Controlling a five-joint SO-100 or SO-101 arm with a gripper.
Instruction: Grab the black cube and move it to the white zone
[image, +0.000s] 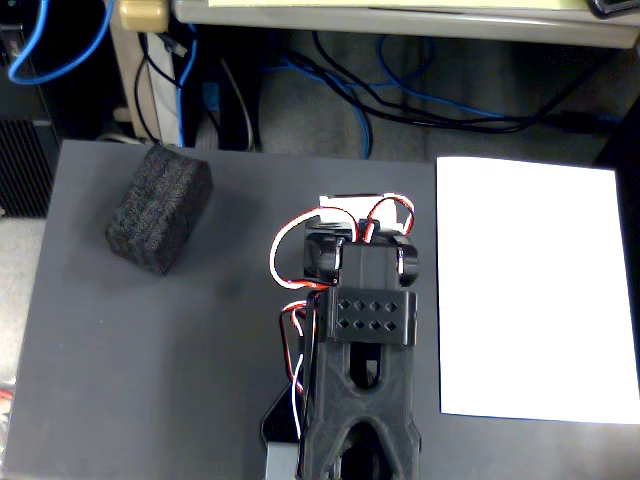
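Up in the upper left of the frame you have the black cube, sitting on the dark grey surface. It is not a true cube: it reads as an oblong block with rounded edges and corners, turned at a slant so its long side runs from upper right to lower left. Its skin is matte and rough, with a fine speckled grain like sponge foam, and its top face catches a little more light than the side facing the bottom of the frame. Nothing touches it.

Over at the right edge of the frame lies the white zone, a plain flat rectangular sheet, much larger than the block, resting on the same surface with its far corner near the upper right. It is bare.

Your arm comes up from the bottom centre of the frame, between the block and the sheet and apart from both. You see glossy black plastic parts, a perforated plate, and red, white and black wires looping around the upper joint. The tool itself is hidden beneath the arm's upper parts, so you cannot tell from this view whether it is spread or clenched.

Beyond the surface, at the top of the frame, blue and black cables trail across the floor.
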